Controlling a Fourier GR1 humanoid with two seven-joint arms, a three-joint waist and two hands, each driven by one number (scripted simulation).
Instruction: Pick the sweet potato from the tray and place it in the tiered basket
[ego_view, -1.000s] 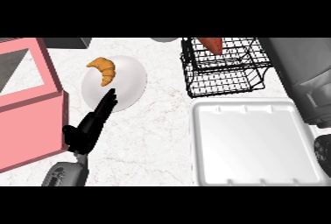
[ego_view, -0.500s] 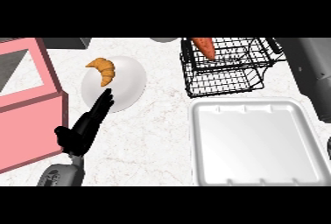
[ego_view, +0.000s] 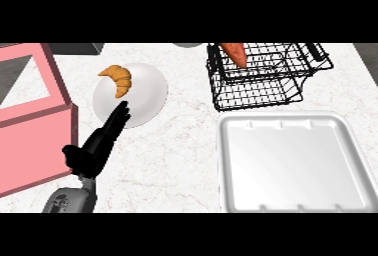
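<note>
The orange sweet potato (ego_view: 235, 54) lies tilted in the upper tier of the black wire tiered basket (ego_view: 260, 93) at the back right. In front of the basket sits the white tray (ego_view: 295, 165), with nothing on it. My left hand (ego_view: 97, 147) rests at the lower left, fingers straight and pointing toward the back, holding nothing. My right hand does not show in the head view.
A white plate (ego_view: 142, 97) carrying a croissant (ego_view: 118, 79) sits just beyond my left fingertips. A pink box (ego_view: 29, 120) fills the left edge. A grey object shows at the back edge near the basket.
The dark grey right arm that stood at the right edge has left the view. The view has shifted, and the sweet potato still shows only partly in the basket's upper tier.
</note>
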